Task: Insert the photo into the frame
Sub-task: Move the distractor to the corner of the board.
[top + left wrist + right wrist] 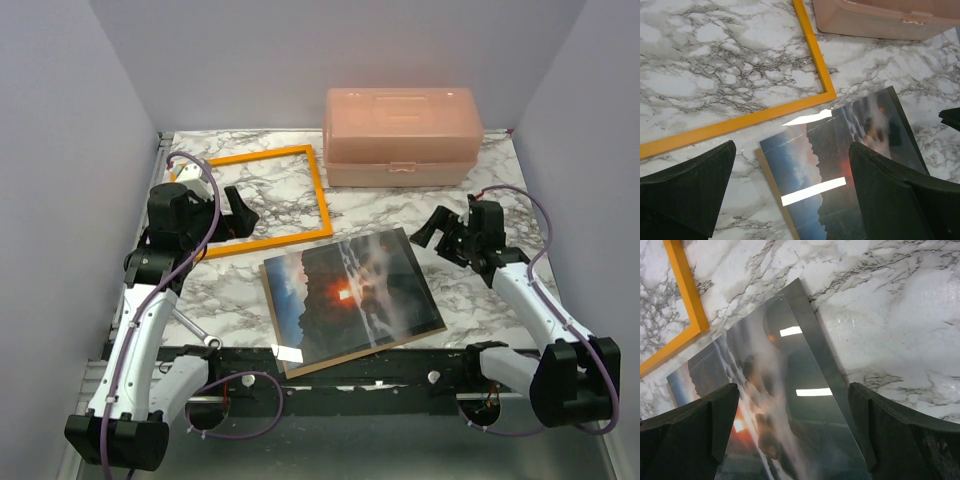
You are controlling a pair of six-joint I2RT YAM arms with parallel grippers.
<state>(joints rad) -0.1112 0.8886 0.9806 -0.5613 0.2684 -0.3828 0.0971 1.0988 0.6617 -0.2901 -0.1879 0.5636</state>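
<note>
The photo (345, 290), a glossy print with a red-orange sun, dark rocks and blue sky, lies face up near the table's front, on a brown backing board (385, 348) whose edge shows under it. It also shows in the left wrist view (840, 165) and the right wrist view (765, 405). The orange frame (318, 190) lies flat at the back left; its corner shows in the left wrist view (825, 85). My left gripper (240, 212) is open and empty over the frame. My right gripper (432, 232) is open and empty just right of the photo's far corner.
A pink translucent plastic box (402, 135) stands shut at the back right, behind the frame's right side. A clear sheet (815, 340) seems to lie over the photo, its edge jutting past it. Grey walls close in the marble table (470, 290) on three sides.
</note>
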